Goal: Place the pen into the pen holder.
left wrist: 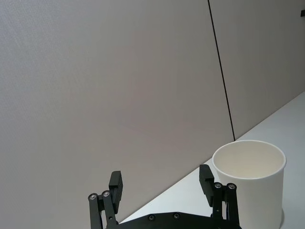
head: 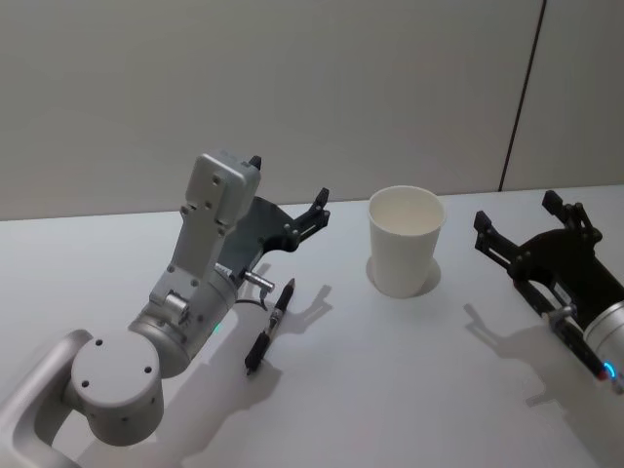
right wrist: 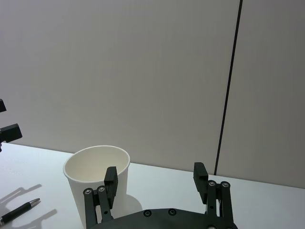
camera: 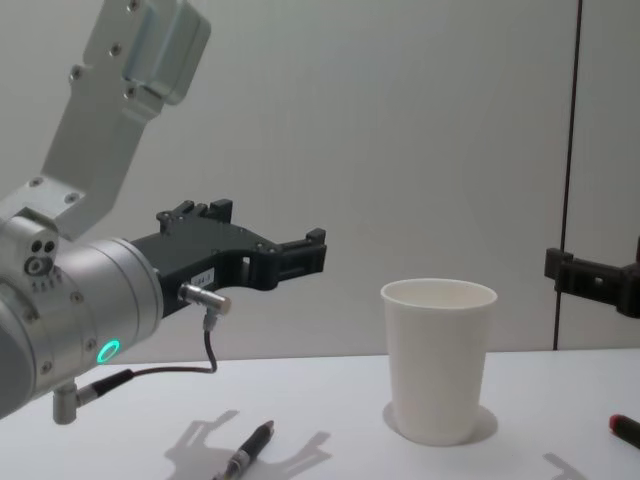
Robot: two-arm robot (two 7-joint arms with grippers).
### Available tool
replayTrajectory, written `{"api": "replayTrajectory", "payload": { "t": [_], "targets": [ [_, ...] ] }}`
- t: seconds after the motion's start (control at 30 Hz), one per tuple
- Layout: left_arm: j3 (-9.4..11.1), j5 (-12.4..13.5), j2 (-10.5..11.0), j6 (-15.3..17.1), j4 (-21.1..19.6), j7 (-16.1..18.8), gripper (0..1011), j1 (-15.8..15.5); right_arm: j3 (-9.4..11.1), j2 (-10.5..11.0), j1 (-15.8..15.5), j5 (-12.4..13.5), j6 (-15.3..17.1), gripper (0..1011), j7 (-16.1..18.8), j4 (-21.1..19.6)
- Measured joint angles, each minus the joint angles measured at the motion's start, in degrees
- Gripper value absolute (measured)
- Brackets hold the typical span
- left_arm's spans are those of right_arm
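Observation:
A black pen [head: 270, 327] lies flat on the white table, also seen low in the chest view [camera: 248, 452] and far off in the right wrist view [right wrist: 19, 211]. The pen holder, a plain white paper cup [head: 405, 241], stands upright to the pen's right [camera: 438, 360] [left wrist: 250, 183] [right wrist: 95, 181]. My left gripper [head: 289, 179] hovers open and empty above and behind the pen [camera: 268, 232] [left wrist: 161, 180]. My right gripper [head: 517, 212] is open and empty to the right of the cup, raised off the table [right wrist: 156, 174].
The white table [head: 409, 390] ends at a grey wall with a dark vertical seam [right wrist: 228, 90]. A small red-tipped object [camera: 625, 428] shows at the chest view's lower right edge. The left arm's cable [camera: 205, 345] hangs under its wrist.

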Motion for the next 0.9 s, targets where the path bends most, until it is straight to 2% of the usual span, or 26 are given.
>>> {"api": "replayTrajectory", "payload": {
  "t": [0.9],
  "targets": [
    [0.0,0.0,0.0,0.0,0.0,0.0,1001,0.0,0.0,0.0,0.0,0.0,0.0,1001,0.0,0.0]
  ]
}}
